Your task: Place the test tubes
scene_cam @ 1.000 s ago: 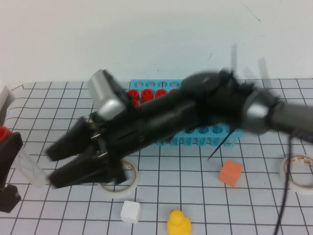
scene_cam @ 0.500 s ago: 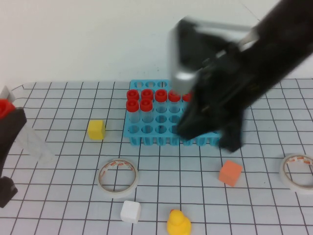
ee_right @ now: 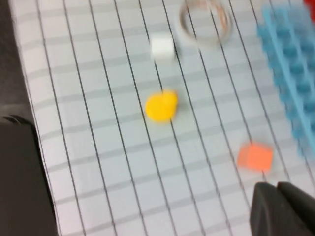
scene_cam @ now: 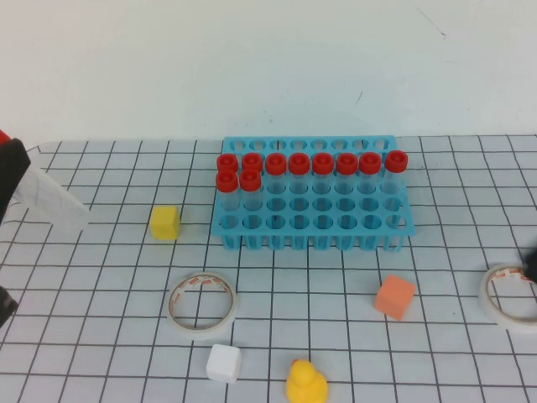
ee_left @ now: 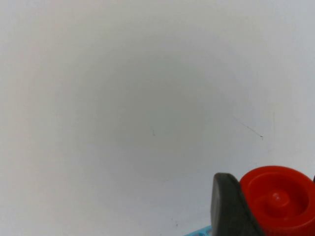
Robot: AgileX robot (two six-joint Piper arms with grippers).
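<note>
**Gridded table** [scene_cam: 101,277], high view. The blue rack [scene_cam: 310,242] stands at centre frame, slightly above the middle. I count ten red-capped tubes [scene_cam: 299,164] seated upright: eight fill a row further forward than the rear one and two stand at the left end of the next row. The remaining holes I can see are vacant. I judge the job well begun but far from complete, if the rack is to be filled.

**Left gripper** [scene_cam: 13,180], far left edge of the frame. Its fingers are partly closed around a test tube [scene_cam: 54,203]. The clear body slants down and to the right, well apart from the rack. The left wrist view shows its red cap [ee_left: 278,199] against one finger [ee_left: 229,206] in the lower right corner. In my judgement this tube is next for seating.

**Right gripper** [ee_right: 276,196]. Its fingers are pressed together with nothing held. In the high view it is only a dark sliver at the right edge, just beside a tape roll [scene_cam: 512,295].

**Minor items**, lower half of the frame, all apart from the rack:
- second tape roll [scene_cam: 201,302]
- orange cube [scene_cam: 394,296]
- yellow cube [scene_cam: 164,222]
- white cube [scene_cam: 224,363]
- yellow duck [scene_cam: 306,382]
</note>
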